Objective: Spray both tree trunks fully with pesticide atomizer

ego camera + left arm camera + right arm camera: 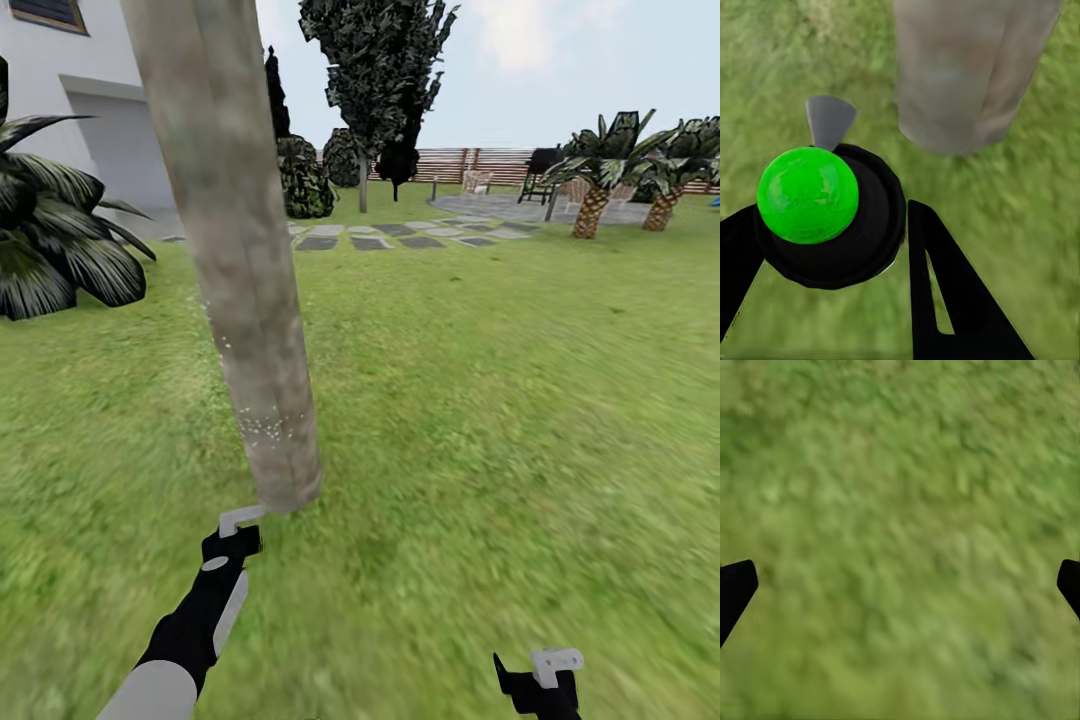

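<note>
**Colours out on the lawn**

Tree trunk (240,280) is blotchy grey-brown and tan, with whitish pesticide (265,428) specks low down. Grass (480,420) is mottled green. Atomizer (832,217) is black with a bright green ball on top and a grey nozzle. Fence (470,165) is brown slats.

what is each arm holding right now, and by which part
The left gripper holds the pesticide atomizer, its jaws clamped on the round black body below the green cap. The right gripper is open over grass, holding nothing.
</note>
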